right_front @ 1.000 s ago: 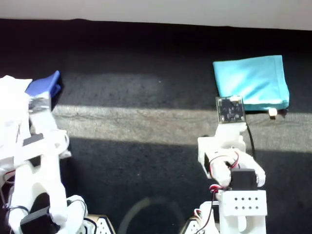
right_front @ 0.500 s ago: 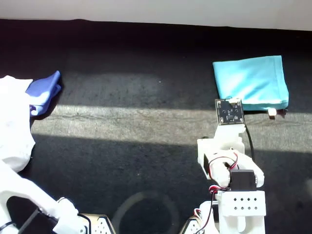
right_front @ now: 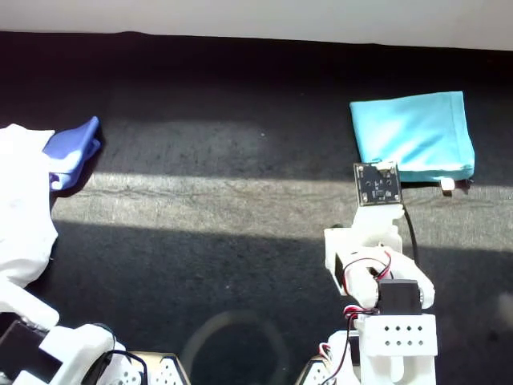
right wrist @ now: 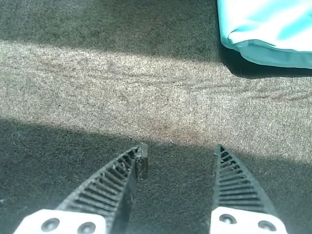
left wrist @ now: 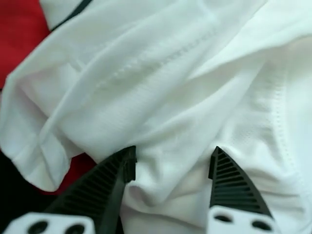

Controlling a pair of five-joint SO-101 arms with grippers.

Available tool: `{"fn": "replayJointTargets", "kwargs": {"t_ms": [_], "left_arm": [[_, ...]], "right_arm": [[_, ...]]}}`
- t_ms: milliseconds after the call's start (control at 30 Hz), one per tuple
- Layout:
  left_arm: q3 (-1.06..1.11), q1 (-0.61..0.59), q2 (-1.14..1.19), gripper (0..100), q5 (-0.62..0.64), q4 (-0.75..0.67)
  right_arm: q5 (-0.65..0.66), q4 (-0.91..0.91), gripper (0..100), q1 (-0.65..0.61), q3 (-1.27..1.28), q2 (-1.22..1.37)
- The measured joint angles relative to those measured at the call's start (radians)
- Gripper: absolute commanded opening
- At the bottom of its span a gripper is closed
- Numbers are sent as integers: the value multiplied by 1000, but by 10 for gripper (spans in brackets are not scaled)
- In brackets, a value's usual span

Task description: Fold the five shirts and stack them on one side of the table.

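Note:
A folded light-blue shirt [right_front: 414,135] lies flat at the table's far right; its edge [right wrist: 265,29] shows in the right wrist view. My right gripper [right wrist: 178,157] hovers open over bare dark felt just short of it, nothing between its fingers. A crumpled white shirt [right_front: 22,204] is heaped at the left edge, with a blue shirt [right_front: 72,148] peeking out beyond it. In the left wrist view my left gripper [left wrist: 172,160] stands open right over the white shirt [left wrist: 161,83], fingertips at the cloth. Red fabric [left wrist: 22,29] shows beneath the white.
The table is covered in dark felt [right_front: 232,208] crossed by a sunlit band. The right arm's base and wrist camera [right_front: 378,183] stand at front right. The left arm's white body [right_front: 56,353] sits at the front left corner. A pale wall borders the far edge.
The left arm has pulled back from over the clothes pile toward the front left corner, uncovering the white shirt. The right arm has stayed still.

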Motion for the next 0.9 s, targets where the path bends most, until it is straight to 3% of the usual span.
{"fn": "replayJointTargets", "kwargs": {"t_ms": [67,267,500,700,900], "left_arm": [[0,0,-3,0,0,0],[0,23,-69,9,0,34],[0,158,-272,9,2,195],[0,379,-517,9,118,420],[0,786,-684,9,256,654]], "right_arm": [[0,0,214,0,0,0],[0,0,214,0,0,-2],[0,0,214,0,0,-5],[0,0,214,0,0,-5],[0,0,214,0,0,-5]]}}
